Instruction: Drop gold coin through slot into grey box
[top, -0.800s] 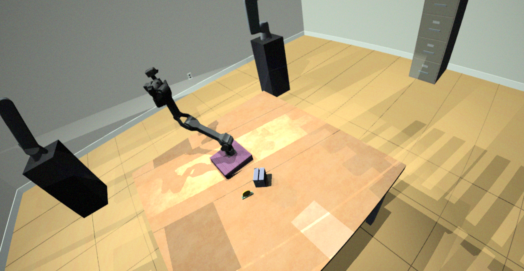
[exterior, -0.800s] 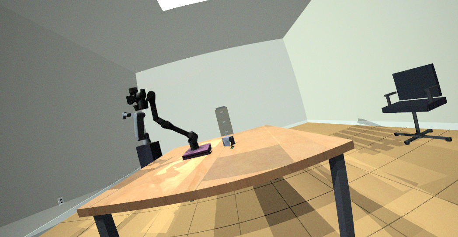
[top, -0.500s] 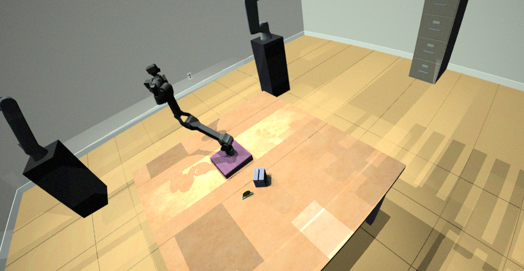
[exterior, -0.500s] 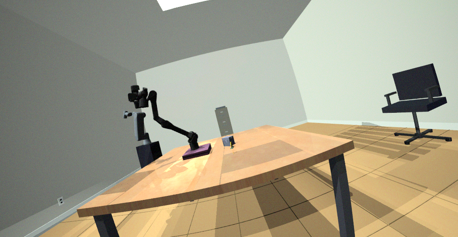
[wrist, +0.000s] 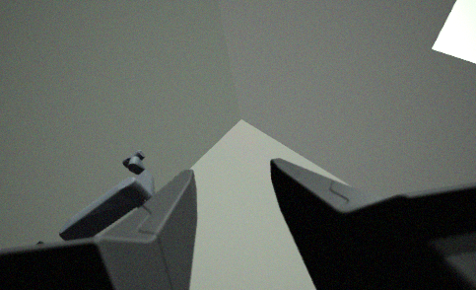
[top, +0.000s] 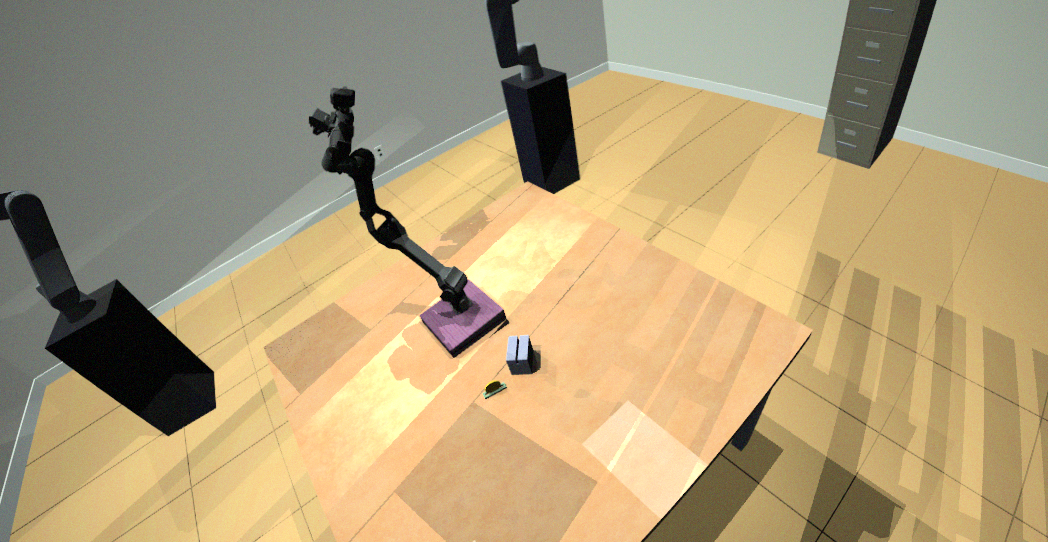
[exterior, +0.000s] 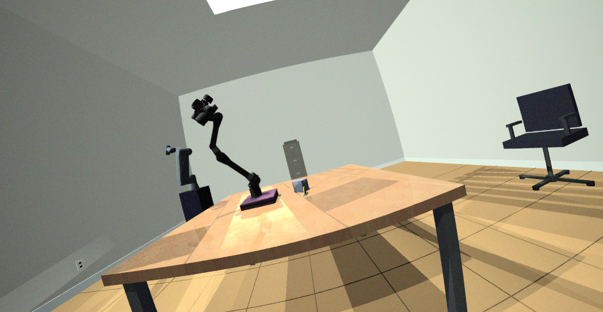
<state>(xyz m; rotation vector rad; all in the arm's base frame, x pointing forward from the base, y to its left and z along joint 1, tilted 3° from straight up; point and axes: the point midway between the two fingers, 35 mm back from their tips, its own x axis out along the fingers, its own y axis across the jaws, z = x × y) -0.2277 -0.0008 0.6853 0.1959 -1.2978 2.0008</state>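
On the counter (top: 660,362), just in front of the arm's purple base plate (top: 463,322), the gold coin (top: 495,387) is standing on edge in its dark-green holder (top: 496,391); the grey box (top: 519,354) is sitting near it, slot showing as a dark line across the lid. High above and behind the base, well apart from both, the claw (top: 327,119) is pointing up toward wall and ceiling. In the wrist view its two fingers are standing partly closed with bare wall showing between them — it is gripping nothing.

Handling judgement: coin is looking rigid, thin, light, probably slick-faced. Best hold is likely across the two flat faces on the upper half above the holder, fingers squeezing the thickness, so the lower edge stays free for the slot. Pinching by the rim is risking it rolling or twisting out. Too small in these views to read its exact facing.
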